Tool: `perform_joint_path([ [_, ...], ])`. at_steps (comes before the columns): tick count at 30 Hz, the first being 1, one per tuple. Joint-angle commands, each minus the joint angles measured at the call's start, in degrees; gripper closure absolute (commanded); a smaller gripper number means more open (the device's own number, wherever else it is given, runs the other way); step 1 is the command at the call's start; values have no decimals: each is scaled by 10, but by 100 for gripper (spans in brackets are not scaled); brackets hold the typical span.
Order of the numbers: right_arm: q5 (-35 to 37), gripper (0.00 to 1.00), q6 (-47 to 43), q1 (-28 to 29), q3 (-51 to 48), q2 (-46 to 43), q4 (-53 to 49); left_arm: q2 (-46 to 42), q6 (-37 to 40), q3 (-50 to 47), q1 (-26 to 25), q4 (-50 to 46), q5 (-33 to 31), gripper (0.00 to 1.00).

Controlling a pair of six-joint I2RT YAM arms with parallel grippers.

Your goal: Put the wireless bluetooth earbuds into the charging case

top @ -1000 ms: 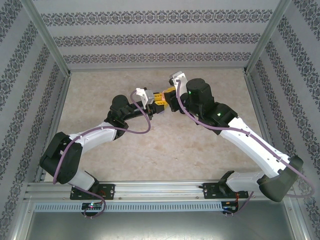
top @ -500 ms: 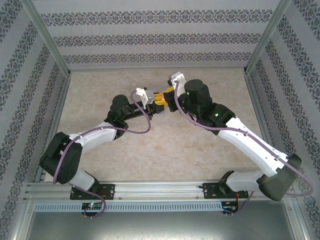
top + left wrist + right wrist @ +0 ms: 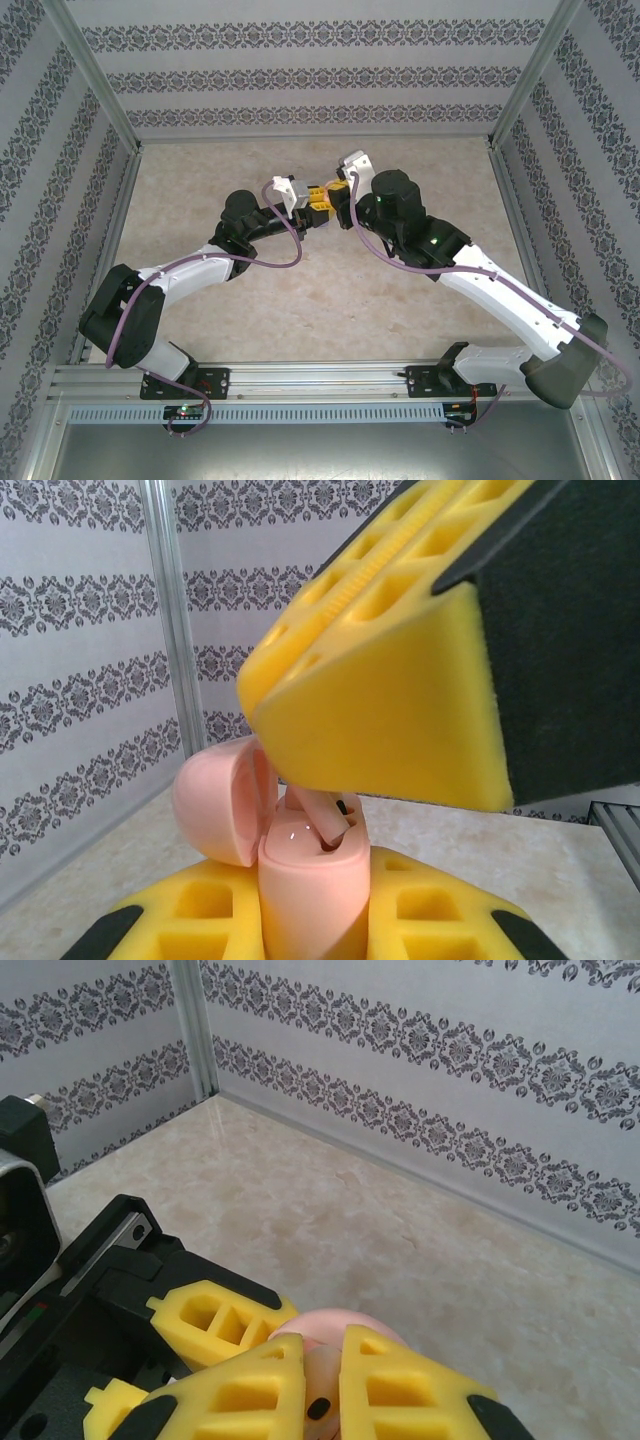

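Note:
My left gripper is shut on a pale pink charging case, held upright above the table with its lid swung open to the left. My right gripper is shut on a pale pink earbud. In the left wrist view that earbud slants down with its stem tip inside the case's opening, under the right gripper's yellow foam fingers. In the top view the left gripper and right gripper meet tip to tip over the table's far middle.
The beige marbled table is fenced by patterned walls with metal corner posts. The left gripper's yellow fingers and black body sit close against the right gripper.
The right arm's wrist and elbow have shifted slightly toward the near right while its fingertips stay at the case. The left arm has not moved.

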Motion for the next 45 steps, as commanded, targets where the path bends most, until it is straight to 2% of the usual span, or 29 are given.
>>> perform_joint_path([
  [1,-32,88,-14,25,-17,2,-40,-22,-10,8,5,52,-42,100],
  [10,-7,84,-6,29,-19,11,-40,-23,-12,8,5,54,-52,100],
  [12,6,78,0,29,-11,14,-45,-21,-16,8,6,55,-52,100],
  [14,20,68,10,29,-2,18,-46,-18,-19,8,5,57,-53,100],
  [21,31,53,46,28,46,38,-52,-5,-36,0,5,76,-52,100],
  [27,15,34,89,15,98,54,-55,5,-47,-14,6,96,-56,100],
  [31,-9,27,131,-6,129,57,-54,8,-48,-18,5,101,-59,100],
  [41,-33,24,210,-52,153,40,-75,12,-44,-18,5,104,-60,100],
  [44,-40,28,234,-75,136,26,-97,11,-38,-18,6,103,-58,100],
  [45,-40,35,240,-82,128,22,-104,11,-36,-17,6,101,-57,100],
])
